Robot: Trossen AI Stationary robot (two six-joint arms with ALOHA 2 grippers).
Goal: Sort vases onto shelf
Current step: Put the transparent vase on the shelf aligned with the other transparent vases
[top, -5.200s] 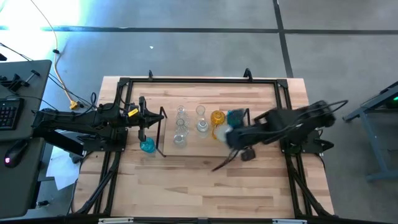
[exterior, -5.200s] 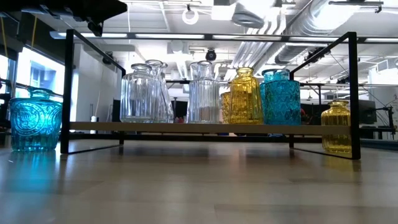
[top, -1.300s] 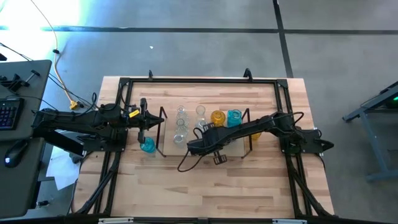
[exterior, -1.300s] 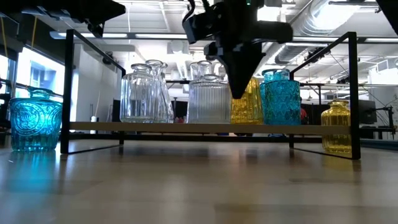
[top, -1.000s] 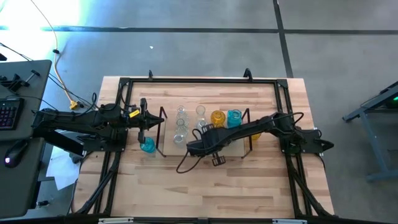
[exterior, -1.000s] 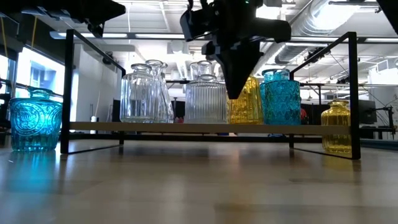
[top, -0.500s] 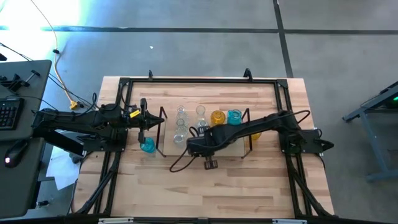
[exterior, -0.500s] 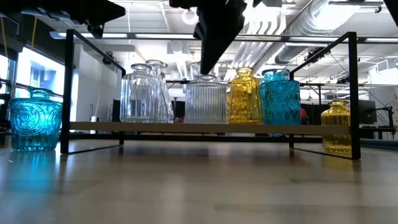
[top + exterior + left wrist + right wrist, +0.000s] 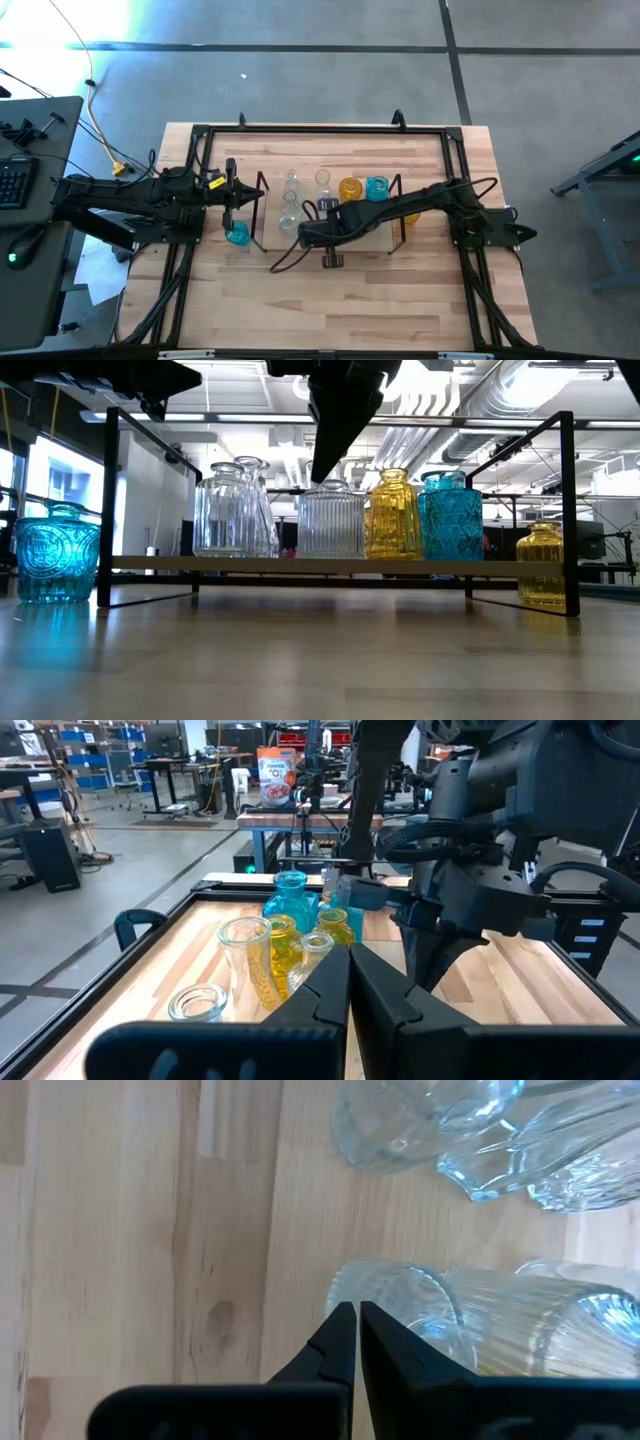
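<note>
Shelf [image 9: 372, 237]: lying mid-bench, carrying clear, amber and blue vases [image 9: 330, 520].
Right gripper [image 9: 308, 236]: jaws pinched empty, hovering at shelf's 7 o'clock, probably nudging.
Left gripper [image 9: 236, 208]: jaws closed, waiting at 9 o'clock, above stray blue vase [image 9: 237, 234].

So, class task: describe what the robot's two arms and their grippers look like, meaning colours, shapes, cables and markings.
Both arms are dark, near-black jointed links. The left arm carries a small yellow marking near its wrist. The right arm trails a thin black cable looping past its wrist. The left gripper and right gripper each have two flat, tapering black fingers.
</note>
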